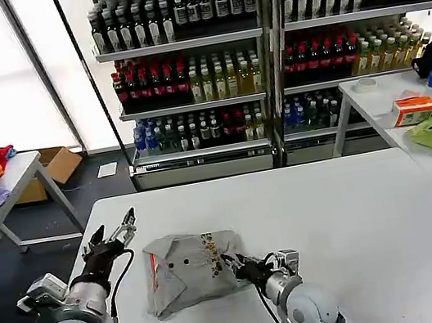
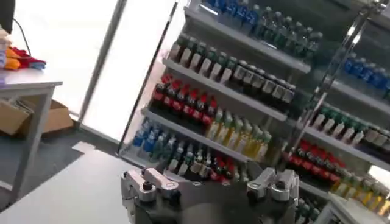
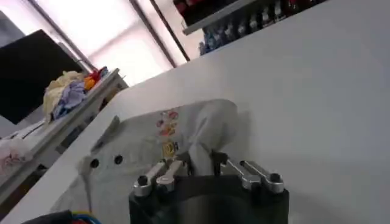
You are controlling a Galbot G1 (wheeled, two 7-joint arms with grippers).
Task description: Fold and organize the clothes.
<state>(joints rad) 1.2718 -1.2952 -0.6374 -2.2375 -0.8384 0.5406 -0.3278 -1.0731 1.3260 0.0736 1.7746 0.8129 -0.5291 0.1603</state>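
On the white table (image 1: 357, 212), the left gripper (image 1: 124, 226) hovers with its fingers spread apart and empty, just beside the folded light grey shirt (image 1: 186, 268). The shirt lies near the table's front edge, its chest print (image 3: 167, 130) and 2 dark buttons (image 3: 106, 161) facing up. The right gripper (image 1: 235, 263) pinches the shirt's right edge.

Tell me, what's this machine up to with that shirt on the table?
The robot is folding clothes. A light grey shirt lies partly folded on the white table, its little colourful print and dark buttons facing up. The right gripper is at the shirt's right edge, pinching a fold of the fabric. The left gripper is raised off the table just left of the shirt, fingers open, holding nothing.
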